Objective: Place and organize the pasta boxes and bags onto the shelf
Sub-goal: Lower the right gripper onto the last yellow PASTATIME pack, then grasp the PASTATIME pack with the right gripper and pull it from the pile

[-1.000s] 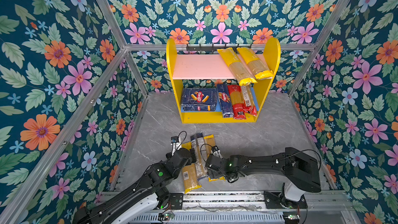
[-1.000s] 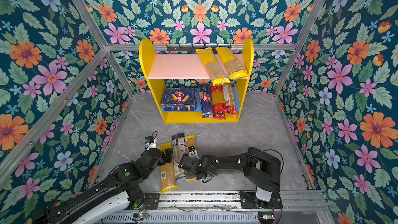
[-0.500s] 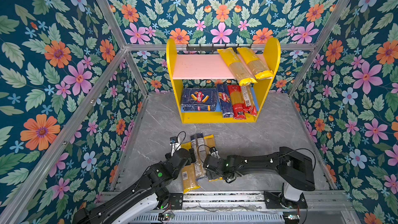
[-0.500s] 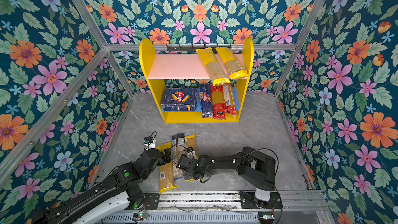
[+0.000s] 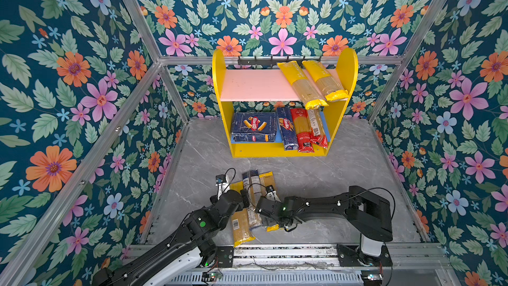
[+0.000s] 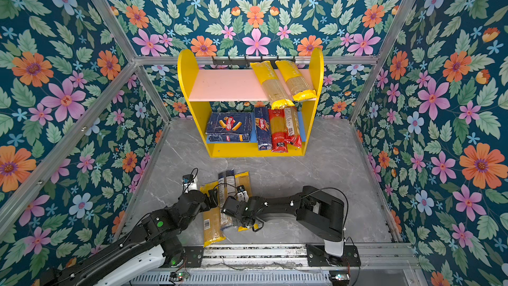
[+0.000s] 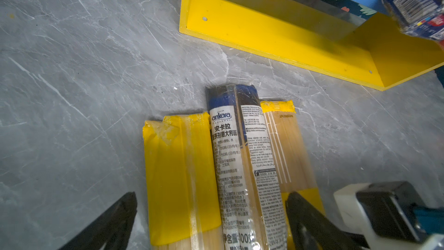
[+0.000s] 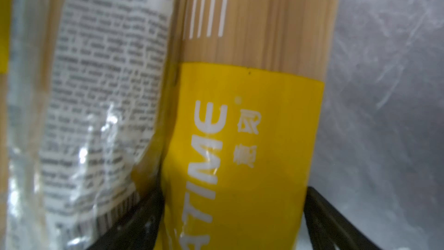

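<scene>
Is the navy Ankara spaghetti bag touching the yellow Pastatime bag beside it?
Touching. The left wrist view shows the navy bag lying right against the Pastatime bag, overlapping its edge with no gap between them.

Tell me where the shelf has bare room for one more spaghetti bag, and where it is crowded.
Free: the pink upper board, from the yellow left panel to the two yellow bags. Crowded: the blue lower board, filled nearly side to side by two Barilla boxes and two red bags.
</scene>
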Controlling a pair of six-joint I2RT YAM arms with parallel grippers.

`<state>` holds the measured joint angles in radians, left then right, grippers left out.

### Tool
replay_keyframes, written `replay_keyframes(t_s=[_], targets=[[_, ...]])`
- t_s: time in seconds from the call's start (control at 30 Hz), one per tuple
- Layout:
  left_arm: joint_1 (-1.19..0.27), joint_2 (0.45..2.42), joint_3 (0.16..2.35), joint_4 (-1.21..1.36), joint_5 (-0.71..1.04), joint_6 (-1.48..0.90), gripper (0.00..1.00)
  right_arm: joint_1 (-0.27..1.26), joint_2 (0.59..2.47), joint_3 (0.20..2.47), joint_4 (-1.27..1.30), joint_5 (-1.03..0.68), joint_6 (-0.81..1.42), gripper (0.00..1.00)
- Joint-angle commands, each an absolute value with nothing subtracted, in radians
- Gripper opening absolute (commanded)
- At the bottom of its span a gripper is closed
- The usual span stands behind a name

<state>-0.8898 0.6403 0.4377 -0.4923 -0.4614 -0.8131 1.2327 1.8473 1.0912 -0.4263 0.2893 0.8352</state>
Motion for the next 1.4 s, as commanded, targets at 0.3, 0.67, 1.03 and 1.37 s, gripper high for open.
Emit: replay_keyframes(t_s=[0.3, 0.67, 1.03, 1.37], targets=[[-0.889, 0.653, 0.446, -0.489, -0.480, -0.818, 0.99, 1.129, 1.699, 0.954, -0.600, 0.332, 0.830, 0.91], [-0.888, 0.699, 0.457, -0.470, -0.468, -0.815, 0.99, 1.136, 1.426, 0.757, -0.409, 0.290, 0.681, 0.96], [-0.888, 0.758, 0.478, -0.434, -0.450, -0.815, 0.99, 1.136, 1.359, 0.622, -0.209, 0.280, 0.619, 0.99], [-0.888, 0.789, 0.491, -0.417, -0.451, -0.810, 0.99, 1.136, 1.427, 0.580, -0.042, 0.297, 0.546, 0.99]])
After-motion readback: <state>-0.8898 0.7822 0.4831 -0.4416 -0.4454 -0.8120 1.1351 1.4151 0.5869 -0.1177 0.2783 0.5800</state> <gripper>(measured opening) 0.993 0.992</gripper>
